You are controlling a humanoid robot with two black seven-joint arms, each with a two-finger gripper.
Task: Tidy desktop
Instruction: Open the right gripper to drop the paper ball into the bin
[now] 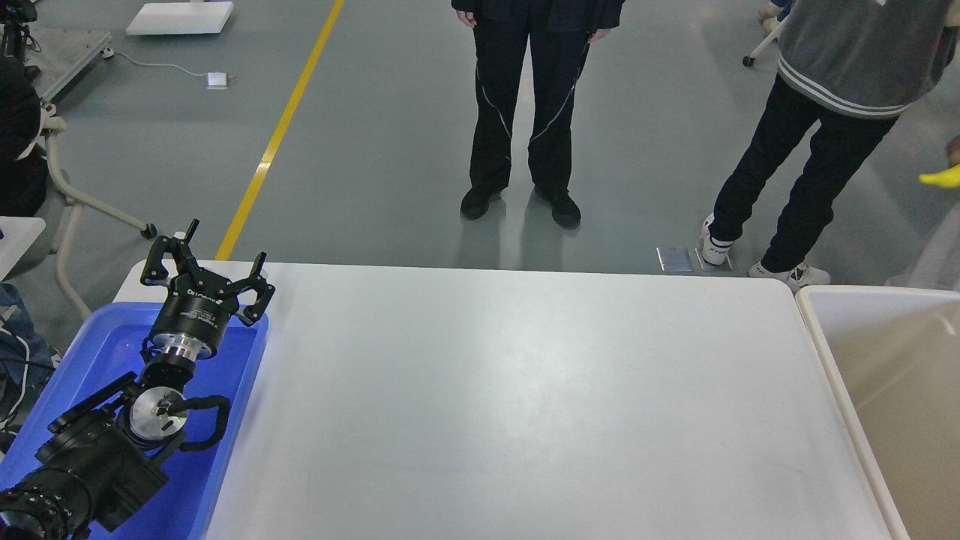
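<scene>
Left arm: enters from the lower left corner of the head view and rises diagonally toward the far left corner of the desk (525, 390). The thick black base segment sits lowest, followed by a silver wrist disc with a looped black cable beside it, then a black cylindrical body with a silver collar.

Left gripper (204, 264): at the far end of the arm, pointing up and away from the robot, tilted slightly to the right. Its two fingers are spread apart in a released state, with nothing between them. One finger (166, 255) stands to the left, the other at the right over the desk's far-left corner region.

Blue tray (90, 360): directly beneath and behind the gripper, along the desk's left edge. The arm hangs above it. No contact between gripper and tray can be confirmed.

Desk: extends to the right of the gripper, a broad white surface with rounded corners, filling most of the view. Its far left corner lies just beyond the fingertips.

Off-white bin (825, 352): well apart from the gripper, at the far right, touching or just beside the desk's right edge; which one cannot be determined. Beige interior visible.

Right arm and gripper: not in view.

Beyond the gripper, on the grey floor (375, 150): a yellow line (281, 127) running away from the desk, and two standing people, one in black (525, 112), one in a grey jacket (840, 112).
</scene>
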